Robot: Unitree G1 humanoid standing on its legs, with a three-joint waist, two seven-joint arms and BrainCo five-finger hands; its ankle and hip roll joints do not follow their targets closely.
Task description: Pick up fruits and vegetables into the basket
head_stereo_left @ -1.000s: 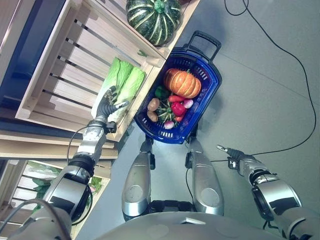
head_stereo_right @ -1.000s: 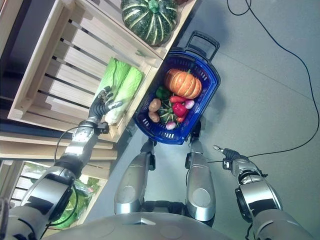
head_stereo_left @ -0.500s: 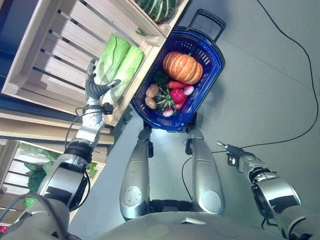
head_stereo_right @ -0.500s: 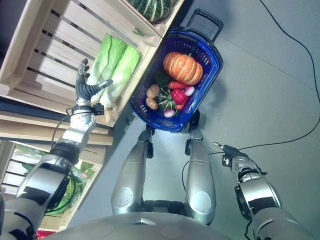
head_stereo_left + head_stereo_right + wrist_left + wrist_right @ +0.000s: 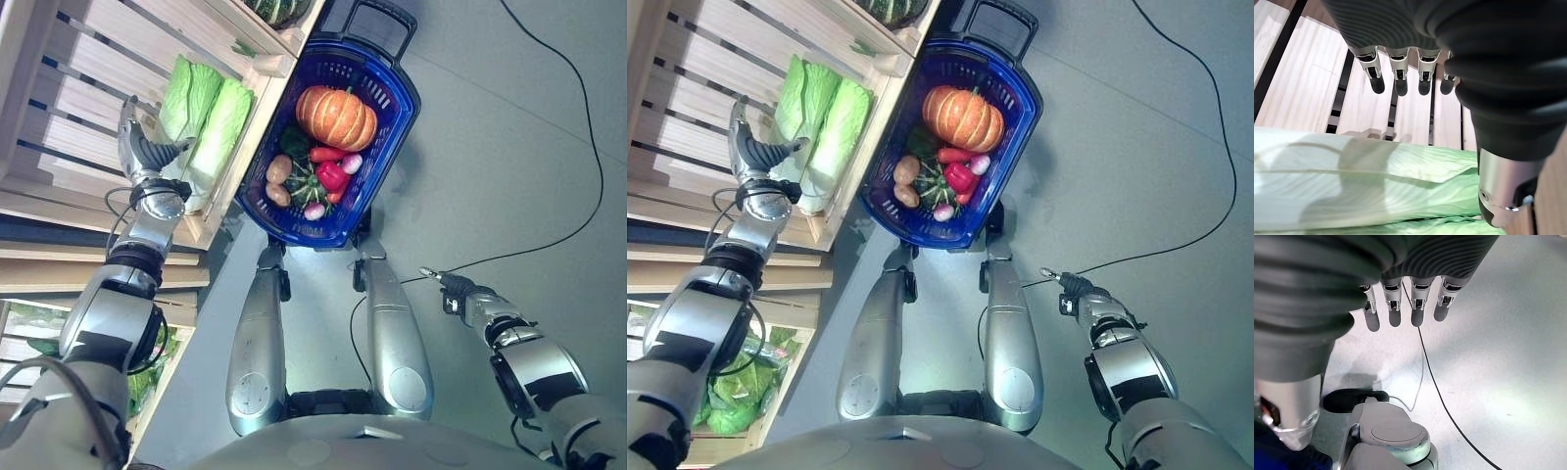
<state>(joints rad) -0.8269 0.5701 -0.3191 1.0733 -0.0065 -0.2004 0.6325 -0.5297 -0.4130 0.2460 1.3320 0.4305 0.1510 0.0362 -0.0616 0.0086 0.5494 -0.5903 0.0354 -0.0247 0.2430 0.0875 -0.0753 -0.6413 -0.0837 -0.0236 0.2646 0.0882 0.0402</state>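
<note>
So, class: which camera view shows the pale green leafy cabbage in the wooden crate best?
The left eye view: the pale green leafy cabbage lies whole in the wooden crate. The right eye view matches it; the left wrist view gives only close-up leaves; the right wrist view faces the floor.

- Bright, even light from overhead; the smooth grey floor (image 5: 490, 147) carries a pale sheen at about 6 o'clock from the glossy blue plastic basket (image 5: 392, 127).
- The pale slatted wooden crate (image 5: 1308, 73) is strongly lit, nearly washed out.
- Soft finger shadows lie across the light green ribbed cabbage leaf (image 5: 1352, 166).
- The dark ribbed covers close to both wrist cameras are blurred.
</note>
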